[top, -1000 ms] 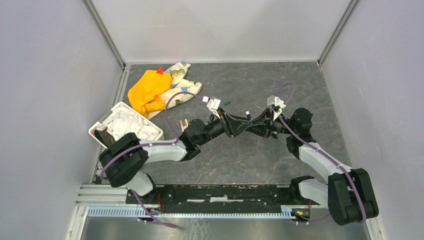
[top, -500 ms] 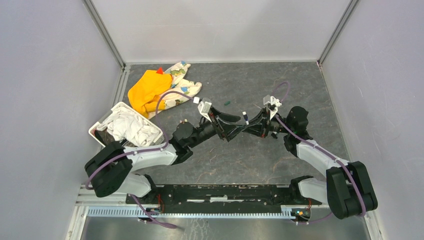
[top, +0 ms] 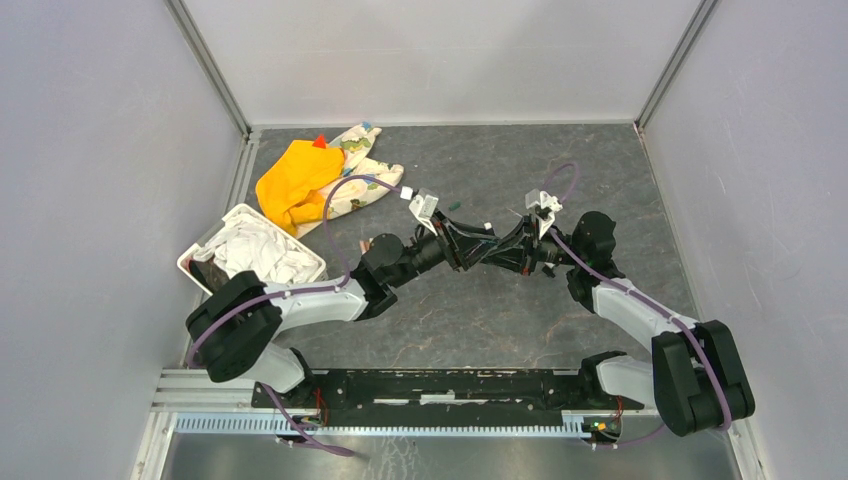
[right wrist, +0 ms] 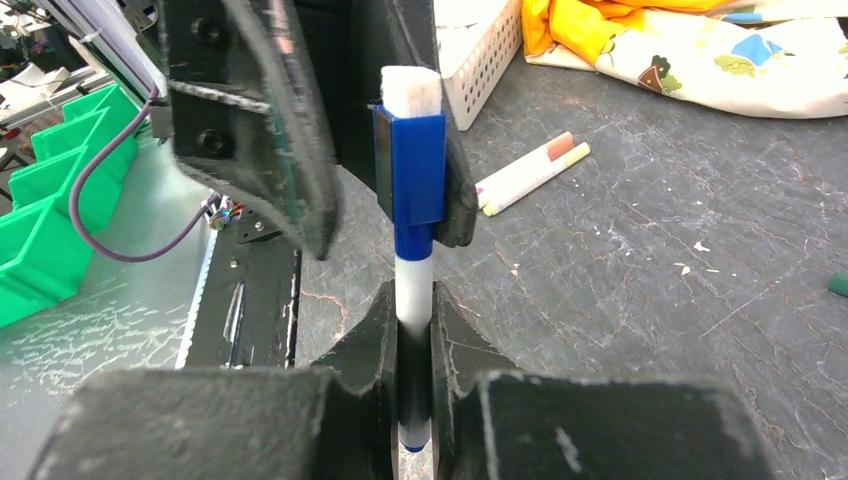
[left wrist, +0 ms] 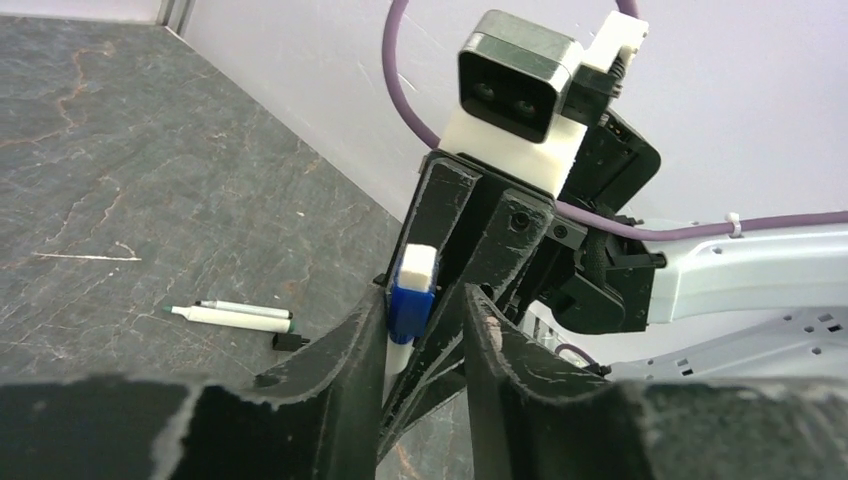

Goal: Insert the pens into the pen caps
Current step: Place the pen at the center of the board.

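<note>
Right tool [right wrist: 412, 310] clamped on pen [right wrist: 413, 275]; blue cap [right wrist: 418, 170] atop pen, between jaws of partly open left tool [left wrist: 428, 310], touching one finger.

No text, label, brand or number readable in any view. Blue cap [right wrist: 410, 170] and white pen [right wrist: 413, 275] in my right pincer [right wrist: 413, 305]: plain, unmarked. Camera housing [left wrist: 520, 75], top centre of the left wrist view: no lettering legible. Patterned cloth [right wrist: 720, 60], upper right: pictures only.

Left gripper [left wrist: 424, 305] ajar (right gripper [right wrist: 412, 308] clamped)
</note>
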Robot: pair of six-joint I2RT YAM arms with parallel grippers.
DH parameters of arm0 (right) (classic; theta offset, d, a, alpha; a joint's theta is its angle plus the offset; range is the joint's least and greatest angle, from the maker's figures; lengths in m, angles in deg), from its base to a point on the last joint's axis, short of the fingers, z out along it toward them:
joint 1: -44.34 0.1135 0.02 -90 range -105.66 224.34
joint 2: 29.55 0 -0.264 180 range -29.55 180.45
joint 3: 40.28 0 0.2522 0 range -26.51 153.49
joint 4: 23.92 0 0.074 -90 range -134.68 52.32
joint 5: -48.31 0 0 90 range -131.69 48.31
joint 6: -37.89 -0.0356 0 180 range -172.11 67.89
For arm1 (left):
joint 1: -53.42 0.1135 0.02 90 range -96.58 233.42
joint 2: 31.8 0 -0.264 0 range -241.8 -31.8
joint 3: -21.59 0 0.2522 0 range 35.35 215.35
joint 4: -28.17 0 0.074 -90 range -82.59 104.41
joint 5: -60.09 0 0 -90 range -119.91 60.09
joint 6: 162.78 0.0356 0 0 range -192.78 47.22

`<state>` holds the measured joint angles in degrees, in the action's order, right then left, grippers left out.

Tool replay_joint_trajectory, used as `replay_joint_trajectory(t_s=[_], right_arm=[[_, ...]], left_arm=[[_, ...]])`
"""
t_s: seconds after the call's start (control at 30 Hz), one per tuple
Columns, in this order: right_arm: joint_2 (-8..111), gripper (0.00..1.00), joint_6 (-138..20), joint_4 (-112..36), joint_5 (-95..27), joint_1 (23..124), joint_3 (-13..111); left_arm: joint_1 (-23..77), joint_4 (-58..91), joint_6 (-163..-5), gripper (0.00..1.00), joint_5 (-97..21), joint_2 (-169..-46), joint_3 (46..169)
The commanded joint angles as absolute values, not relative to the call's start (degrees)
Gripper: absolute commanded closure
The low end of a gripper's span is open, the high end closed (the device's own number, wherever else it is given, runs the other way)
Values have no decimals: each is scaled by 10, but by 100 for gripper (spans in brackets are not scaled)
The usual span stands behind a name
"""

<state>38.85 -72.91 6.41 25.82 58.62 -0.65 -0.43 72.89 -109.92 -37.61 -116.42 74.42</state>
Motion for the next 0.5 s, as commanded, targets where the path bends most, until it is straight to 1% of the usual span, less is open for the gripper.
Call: replay_joint_trajectory(t_s=[0.0,0.17,0.2,0.23,0.27,0.33,0.37,0.4,0.43,0.47], right_arm=[[392,100,-736,88,267,591,15],[393,100,-736,87,265,592,14],[392,100,-736,87,265,592,14],[392,99,-736,86,264,592,14],[392,96,-735,86,264,591,13],[391,83,-734,85,264,592,14],[391,71,-733,83,264,592,14],[391,61,-730,78,263,592,15],[389,52,-723,68,261,592,17],[388,45,-716,59,259,591,18]], left_arm=[[-2,732,-1084,65,-367,-1174,770],[-2,727,-1085,84,-371,-1178,774],[-2,725,-1084,90,-372,-1178,774],[-2,724,-1083,92,-372,-1178,774],[-2,722,-1082,94,-372,-1177,774],[-2,719,-1080,98,-373,-1175,772],[-2,718,-1079,98,-372,-1174,770],[-2,717,-1079,98,-371,-1173,768],[-2,715,-1079,98,-370,-1170,766],[-2,713,-1080,98,-368,-1167,763]])
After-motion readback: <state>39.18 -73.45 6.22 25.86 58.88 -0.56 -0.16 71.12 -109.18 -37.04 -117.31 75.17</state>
